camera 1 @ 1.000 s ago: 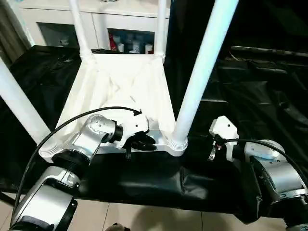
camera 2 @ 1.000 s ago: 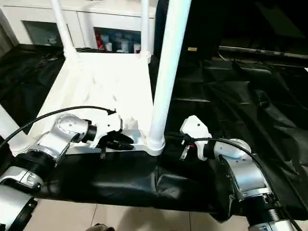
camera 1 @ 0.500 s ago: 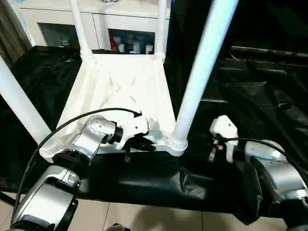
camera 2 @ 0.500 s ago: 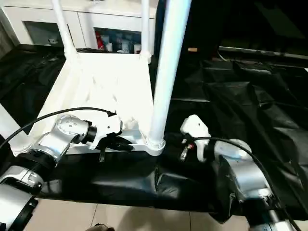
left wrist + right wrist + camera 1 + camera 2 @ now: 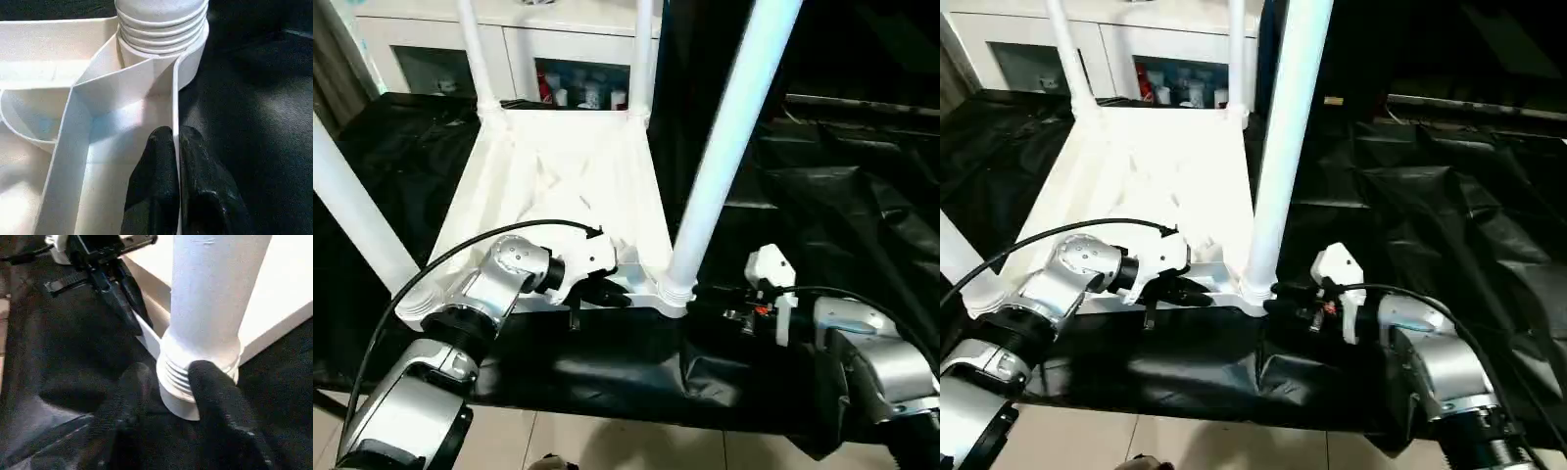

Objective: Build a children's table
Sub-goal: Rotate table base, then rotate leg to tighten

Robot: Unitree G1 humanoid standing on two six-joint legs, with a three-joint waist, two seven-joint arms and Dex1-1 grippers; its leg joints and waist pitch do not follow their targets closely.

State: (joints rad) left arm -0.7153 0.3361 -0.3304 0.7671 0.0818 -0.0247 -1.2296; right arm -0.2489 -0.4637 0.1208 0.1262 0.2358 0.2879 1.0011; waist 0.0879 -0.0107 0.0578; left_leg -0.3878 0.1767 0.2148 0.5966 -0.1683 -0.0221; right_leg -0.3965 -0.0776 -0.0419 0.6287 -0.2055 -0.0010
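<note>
Head views: the tabletop (image 5: pixel 570 186) lies upside down on the black-draped surface (image 5: pixel 842 206), ribbed underside up, in front of a white cabinet (image 5: pixel 431 39). Four legs stand in its corner sockets: two far ones, one at the near left, and the near right leg (image 5: pixel 724 147). The left tool (image 5: pixel 603 294) sits at the tabletop's near edge, just left of that leg. The right tool (image 5: pixel 1285 294) reaches in level from the right toward the leg's base.

Left wrist view: the left tool's black fingers (image 5: pixel 156 196) are pinched narrow on the tabletop's thin rim wall (image 5: pixel 174 122), one either side, a little short of the ribbed collar (image 5: pixel 161 24) of the near right leg.

Right wrist view: the right tool (image 5: pixel 171 387) stands partly open around the ribbed collar of the leg, fingers flanking it; whether they press on it I cannot tell.

By my reading, assembly is nearly finished: all four legs are seated. What seems left is checking this last leg and turning the table upright.
</note>
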